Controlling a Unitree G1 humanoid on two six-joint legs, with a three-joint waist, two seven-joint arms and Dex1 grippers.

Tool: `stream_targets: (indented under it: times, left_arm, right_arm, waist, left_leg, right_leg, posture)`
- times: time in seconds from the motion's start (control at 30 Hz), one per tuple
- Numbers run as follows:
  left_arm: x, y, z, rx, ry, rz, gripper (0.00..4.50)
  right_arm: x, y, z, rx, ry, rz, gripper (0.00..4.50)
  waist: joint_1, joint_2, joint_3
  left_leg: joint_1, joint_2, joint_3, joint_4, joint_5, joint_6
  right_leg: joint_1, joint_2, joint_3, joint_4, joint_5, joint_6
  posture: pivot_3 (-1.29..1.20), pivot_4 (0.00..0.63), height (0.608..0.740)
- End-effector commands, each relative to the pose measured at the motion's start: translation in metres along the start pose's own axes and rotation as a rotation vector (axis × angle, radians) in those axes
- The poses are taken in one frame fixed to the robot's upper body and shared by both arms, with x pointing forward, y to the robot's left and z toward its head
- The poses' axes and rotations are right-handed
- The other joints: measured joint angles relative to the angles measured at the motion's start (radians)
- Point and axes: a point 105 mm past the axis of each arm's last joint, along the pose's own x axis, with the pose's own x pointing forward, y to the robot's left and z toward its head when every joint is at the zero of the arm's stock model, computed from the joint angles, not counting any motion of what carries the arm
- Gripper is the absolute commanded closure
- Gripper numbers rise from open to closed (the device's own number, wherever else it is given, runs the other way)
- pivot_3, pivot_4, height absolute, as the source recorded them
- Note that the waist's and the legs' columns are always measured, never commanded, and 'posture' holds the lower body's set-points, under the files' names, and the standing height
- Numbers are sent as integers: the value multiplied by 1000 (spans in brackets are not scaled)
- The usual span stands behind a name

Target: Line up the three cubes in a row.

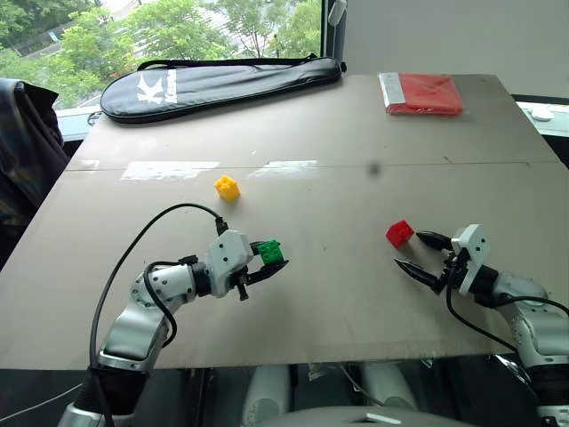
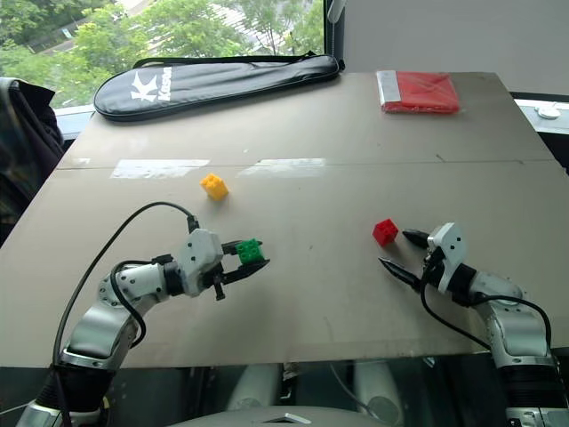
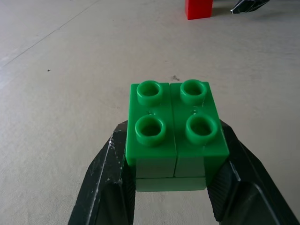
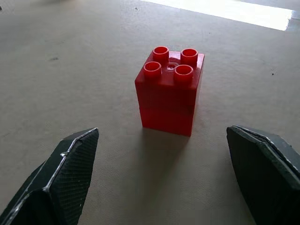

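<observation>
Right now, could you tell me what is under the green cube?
The green cube is held between the left claw fingers, over bare table. Its underside is hidden, so contact with the table cannot be judged.

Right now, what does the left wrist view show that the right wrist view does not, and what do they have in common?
Left wrist view: the green cube, studs up, clamped between the left pincer's two black fingers, with a tip of the right pincer beyond it.

Right wrist view: the right pincer's own fingers spread wide apart, not touching anything, and a bright reflection on the table's far part.

Both: the red cube standing upright, alone on the beige table.
</observation>
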Motion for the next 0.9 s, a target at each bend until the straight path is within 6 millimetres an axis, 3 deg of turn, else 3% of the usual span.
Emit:
stream_targets:
  times: [0.03,0.17,0.3,0.7,0.9]
  left_arm:
    - [19,2,0,50,-19,-75,3159]
    - [44,7,-2,85,-30,-151,3159]
    - [78,6,2,138,-41,-292,3159]
    - [137,6,19,168,-74,-450,3159]
    - [155,3,28,142,-75,-470,3159]
  right_arm:
    - [-15,-2,2,-74,8,3,0]
    - [-35,7,5,-77,-22,92,0]
    - [-56,24,25,-53,-132,169,0]
    - [-81,43,24,-45,-206,72,0]
    - [-83,45,24,-45,-210,30,0]
  waist:
    - [6,0,0]
    - [8,0,0]
    - [19,-1,0]
    - [20,-2,-1]
    - [16,-2,-1]
  left_leg:
    - [0,0,0,0,0,0]
    - [0,0,0,0,0,0]
    - [0,0,-1,0,0,0]
    - [-1,0,-1,1,0,0]
    - [-2,0,-1,1,0,0]
  right_leg:
    - [0,0,0,0,0,0]
    - [0,1,0,0,0,0]
    - [0,2,0,0,1,0]
    - [1,4,2,0,0,0]
    - [1,4,3,-1,0,1]
  posture:
    - [0,150,708]
    - [0,150,708]
    - [0,150,708]
    - [0,150,708]
    - [0,150,708]
